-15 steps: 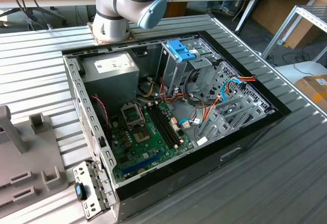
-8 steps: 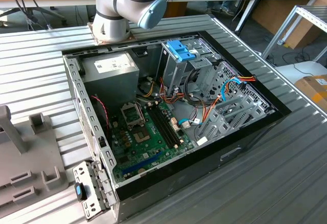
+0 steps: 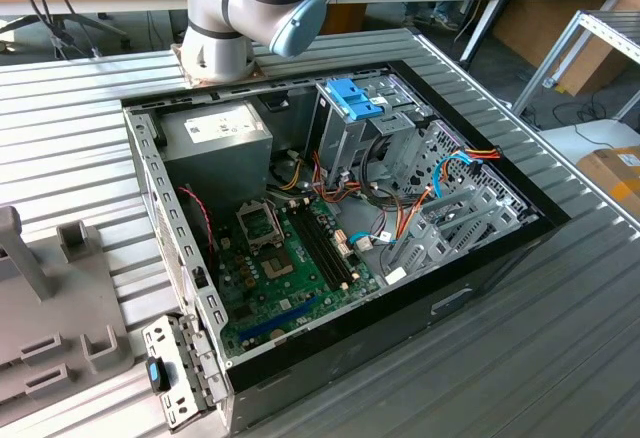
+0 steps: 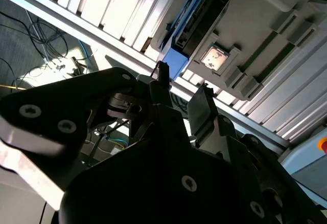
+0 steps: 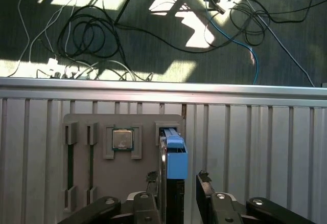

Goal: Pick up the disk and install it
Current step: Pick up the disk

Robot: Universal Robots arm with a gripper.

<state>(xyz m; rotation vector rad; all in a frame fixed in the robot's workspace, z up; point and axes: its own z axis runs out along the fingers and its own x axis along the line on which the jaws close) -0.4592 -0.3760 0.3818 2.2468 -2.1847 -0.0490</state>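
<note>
Your arm (image 3: 245,8) shows a grey joint with a blue cap, bent, in the exterior view. Your end effector (image 5: 177,175) has two dark fingers (image 5: 204,189) spread apart, tips about level, one either side of its midline in both wrist views.

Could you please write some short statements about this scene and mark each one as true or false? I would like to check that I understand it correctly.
1. The disk stands on its edge in a slot of the grey holder. True.
2. The tool has lifted the disk clear of the holder. False: the disk sits in its slot, and the tool is open, with one finger on each side of the disk.
3. A square chip lies in a pocket of the holder, beside the disk. True.
4. The computer case is closed by a side panel. False: it lies open, and the motherboard is visible inside.
</note>
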